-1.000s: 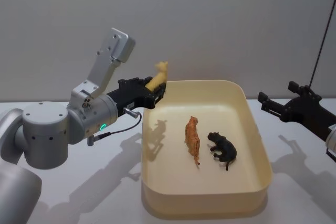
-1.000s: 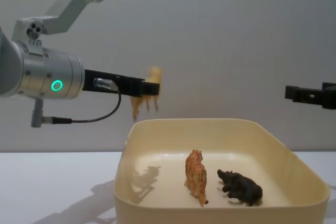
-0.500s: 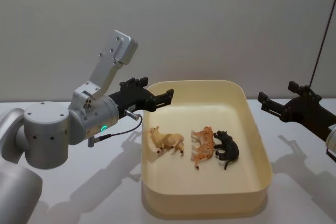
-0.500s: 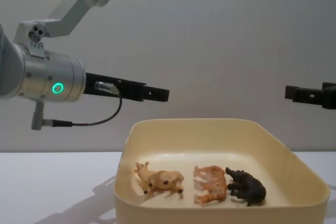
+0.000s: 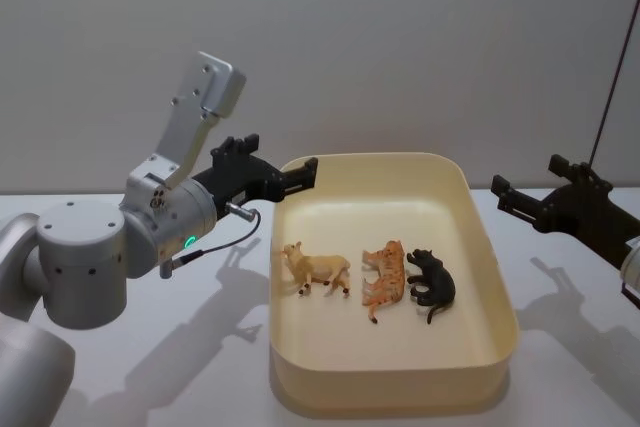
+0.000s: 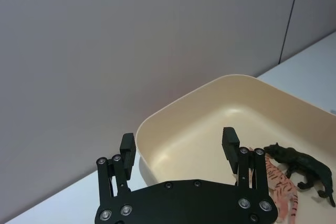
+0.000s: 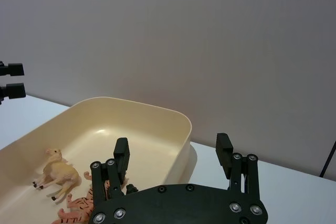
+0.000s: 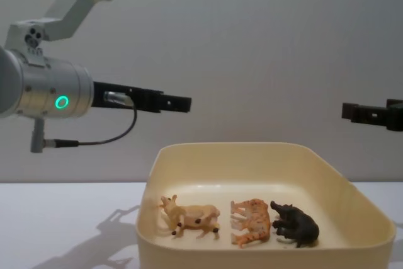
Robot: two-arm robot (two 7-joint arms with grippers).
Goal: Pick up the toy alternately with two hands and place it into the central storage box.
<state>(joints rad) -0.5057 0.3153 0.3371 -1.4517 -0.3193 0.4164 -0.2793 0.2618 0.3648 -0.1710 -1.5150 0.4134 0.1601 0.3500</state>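
the left hand [image 5: 300, 169] has pulled back from over the central storage box [image 5: 494, 277], open and empty; the right hand [image 5: 503, 195] hangs open, off to the side.

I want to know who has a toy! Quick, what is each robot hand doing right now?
Left gripper: open, holding nothing, above the storage box's rim.
Right gripper: open, holding nothing, off to the box's right.

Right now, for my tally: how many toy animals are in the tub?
3, lying in a row in the tub: tan animal leftmost, orange tiger in the middle, black animal rightmost.
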